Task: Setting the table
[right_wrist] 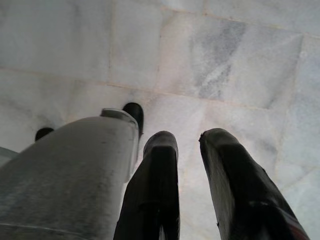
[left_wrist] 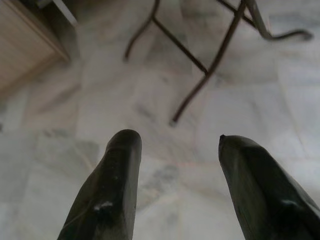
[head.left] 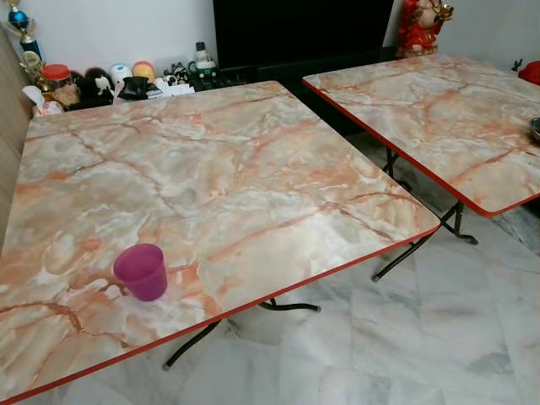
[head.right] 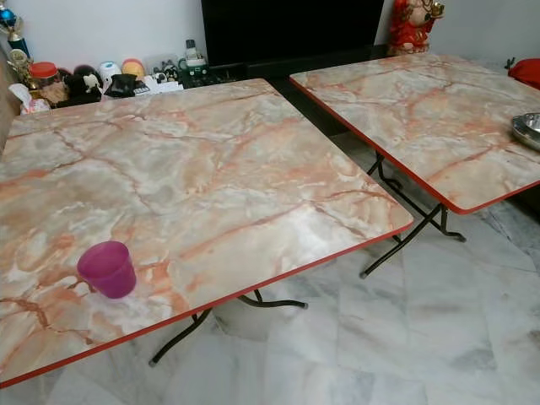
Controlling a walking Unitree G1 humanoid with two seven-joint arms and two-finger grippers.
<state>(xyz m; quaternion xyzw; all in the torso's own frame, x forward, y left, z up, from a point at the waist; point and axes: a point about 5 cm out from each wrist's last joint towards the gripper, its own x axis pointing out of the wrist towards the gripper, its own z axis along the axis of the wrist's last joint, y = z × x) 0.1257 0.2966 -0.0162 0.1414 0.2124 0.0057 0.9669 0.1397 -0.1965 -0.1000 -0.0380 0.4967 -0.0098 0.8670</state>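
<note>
A purple plastic cup (head.left: 141, 272) stands upright near the front left edge of the near marble-patterned table (head.left: 245, 160), which has a red rim. A second table (head.left: 439, 110) of the same kind stands to the right, and a metal bowl (head.right: 529, 129) shows at its right edge. Both arms hang low. My left gripper (left_wrist: 177, 142) is open, empty, and points at the floor near black table legs (left_wrist: 200, 75). My right gripper (right_wrist: 188, 137) also points at the floor tiles, its fingers a narrow gap apart with nothing between them.
A gap of marble floor (head.left: 472, 321) separates the two tables. Small jars and toys (head.left: 126, 80) line the back wall beside a dark screen (head.left: 295, 29), with a red figurine (head.left: 418, 25) further right. A wooden cabinet (left_wrist: 25, 45) stands by the left arm.
</note>
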